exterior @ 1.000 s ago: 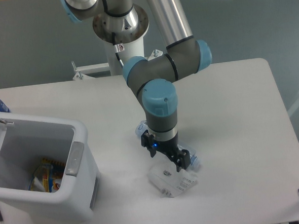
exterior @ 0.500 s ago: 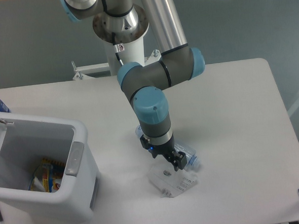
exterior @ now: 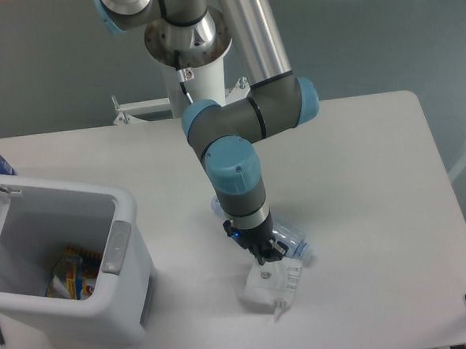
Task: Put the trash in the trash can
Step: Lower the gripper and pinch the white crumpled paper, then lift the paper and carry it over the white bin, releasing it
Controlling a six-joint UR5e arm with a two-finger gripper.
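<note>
- The tabletop point(exterior: 359, 159) carries everything: bin at the left, trash near the middle front, well apart from each other.
- The trash can point(exterior: 107, 309) stands open, lid tipped back at its left side, grey latch facing right. Colourful packets point(exterior: 69, 278) lie on its floor; neither piece of trash is in it yet.
- The arm point(exterior: 250, 126) has brought its wrist slightly lower than a second ago, and the tool still points down at the wrapper.
- The crushed bottle point(exterior: 288, 241) lies on the tabletop just behind the tool, in the same place as in the earlier pictures, untouched.
- The wrapper point(exterior: 273, 286) is what changed: earlier it lay flat and spread out, now it is bunched, narrower, and tilted with one corner pointing down toward the front edge. That suggests it has been pinched.
- The pincer point(exterior: 267, 258) sits at the wrapper's top edge with its tips drawn close together; it appears clamped on the wrapper, though the contact itself is too small to be certain.
- By my reading, the grasp is just made; lifting and carrying left to the bin remain, then the bottle.
</note>
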